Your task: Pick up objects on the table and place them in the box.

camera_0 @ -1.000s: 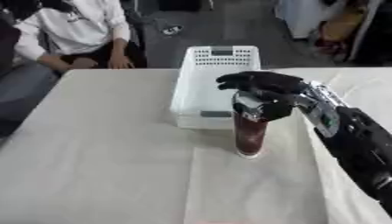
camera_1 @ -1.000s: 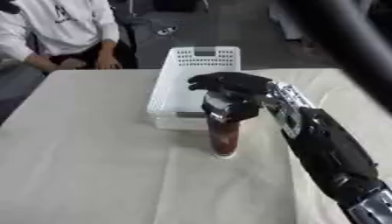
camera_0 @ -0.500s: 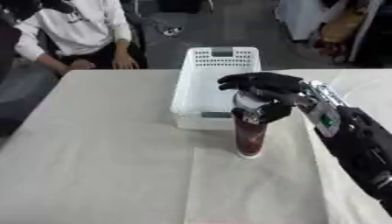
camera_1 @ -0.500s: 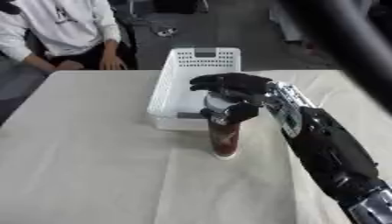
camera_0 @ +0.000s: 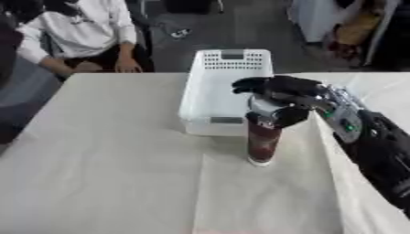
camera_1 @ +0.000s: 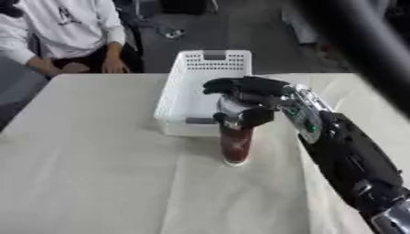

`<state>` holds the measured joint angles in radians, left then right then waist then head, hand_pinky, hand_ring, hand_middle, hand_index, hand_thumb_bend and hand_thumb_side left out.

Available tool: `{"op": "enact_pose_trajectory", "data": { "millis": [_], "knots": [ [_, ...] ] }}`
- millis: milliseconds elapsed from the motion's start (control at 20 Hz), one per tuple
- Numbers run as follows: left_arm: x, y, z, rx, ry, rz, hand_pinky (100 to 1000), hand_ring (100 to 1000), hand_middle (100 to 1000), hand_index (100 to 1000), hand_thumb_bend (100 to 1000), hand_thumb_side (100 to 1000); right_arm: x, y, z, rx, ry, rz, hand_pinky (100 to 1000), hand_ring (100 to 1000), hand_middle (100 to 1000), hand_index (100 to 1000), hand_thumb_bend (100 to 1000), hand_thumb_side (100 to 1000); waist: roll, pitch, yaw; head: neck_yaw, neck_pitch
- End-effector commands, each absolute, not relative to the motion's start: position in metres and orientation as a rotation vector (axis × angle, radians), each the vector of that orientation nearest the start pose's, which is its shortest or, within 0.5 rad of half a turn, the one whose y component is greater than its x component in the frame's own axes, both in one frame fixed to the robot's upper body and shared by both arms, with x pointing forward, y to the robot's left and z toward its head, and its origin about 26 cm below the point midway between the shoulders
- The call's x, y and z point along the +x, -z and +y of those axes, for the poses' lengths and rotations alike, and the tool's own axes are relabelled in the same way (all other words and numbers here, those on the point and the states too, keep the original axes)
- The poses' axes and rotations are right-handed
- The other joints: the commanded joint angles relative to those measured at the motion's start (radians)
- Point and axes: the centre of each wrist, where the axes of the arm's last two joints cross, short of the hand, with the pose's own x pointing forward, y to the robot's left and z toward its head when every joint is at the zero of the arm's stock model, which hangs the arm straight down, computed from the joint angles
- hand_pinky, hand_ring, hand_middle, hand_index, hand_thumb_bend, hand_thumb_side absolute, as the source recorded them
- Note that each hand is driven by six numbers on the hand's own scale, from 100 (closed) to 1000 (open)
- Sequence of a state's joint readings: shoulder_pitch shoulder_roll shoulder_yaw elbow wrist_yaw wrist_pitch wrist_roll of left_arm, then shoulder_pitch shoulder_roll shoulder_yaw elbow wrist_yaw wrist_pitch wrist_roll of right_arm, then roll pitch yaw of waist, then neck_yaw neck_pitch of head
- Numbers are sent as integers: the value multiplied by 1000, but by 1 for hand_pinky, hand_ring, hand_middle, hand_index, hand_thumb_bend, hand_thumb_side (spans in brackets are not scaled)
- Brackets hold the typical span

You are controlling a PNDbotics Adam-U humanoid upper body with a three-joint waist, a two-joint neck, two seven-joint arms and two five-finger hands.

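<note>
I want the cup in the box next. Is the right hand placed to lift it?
Probably yes: the right hand is curled round the top of the cup, which stands upright beside the box.

Both views are taken from the robot's head, high above the near edge of the table (camera_0: 104,173), and are aimed forward and downward across the cloth toward the far edge. The two eyes are set side by side, so almost the same scene is covered: the white basket (camera_0: 228,75), the dark cup (camera_0: 262,139) just before it and the right hand (camera_0: 280,93) at the cup's top are seen in each. In the right eye view these things are shifted leftward, and a blurred dark bar (camera_1: 356,55) is seen close to the lens at the upper right. The table is seen at close range
</note>
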<state>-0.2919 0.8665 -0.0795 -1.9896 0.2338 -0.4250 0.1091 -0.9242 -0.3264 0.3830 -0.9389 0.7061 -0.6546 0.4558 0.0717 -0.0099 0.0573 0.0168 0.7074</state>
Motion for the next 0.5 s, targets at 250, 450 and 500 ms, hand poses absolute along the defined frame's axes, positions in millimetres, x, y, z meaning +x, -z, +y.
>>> {"op": "enact_pose_trajectory", "data": {
  "millis": [250, 450, 500],
  "knots": [
    [288, -255, 317, -223, -1108, 3409, 693, 705, 811, 841, 707, 957, 469, -148, -200, 194, 2890, 1740, 100, 455, 803, 823, 342, 575, 2, -7, -1, 4, 2],
    [288, -254, 317, -219, -1109, 3410, 694, 705, 812, 841, 704, 955, 467, -150, -200, 202, 2854, 1776, 100, 250, 624, 689, 343, 415, 2, -6, -1, 5, 3],
    [288, -254, 317, -217, -1109, 3410, 694, 706, 812, 841, 704, 954, 467, -150, -200, 206, 2847, 1782, 100, 222, 599, 666, 340, 393, 2, -6, -1, 5, 3]
  ]
}}
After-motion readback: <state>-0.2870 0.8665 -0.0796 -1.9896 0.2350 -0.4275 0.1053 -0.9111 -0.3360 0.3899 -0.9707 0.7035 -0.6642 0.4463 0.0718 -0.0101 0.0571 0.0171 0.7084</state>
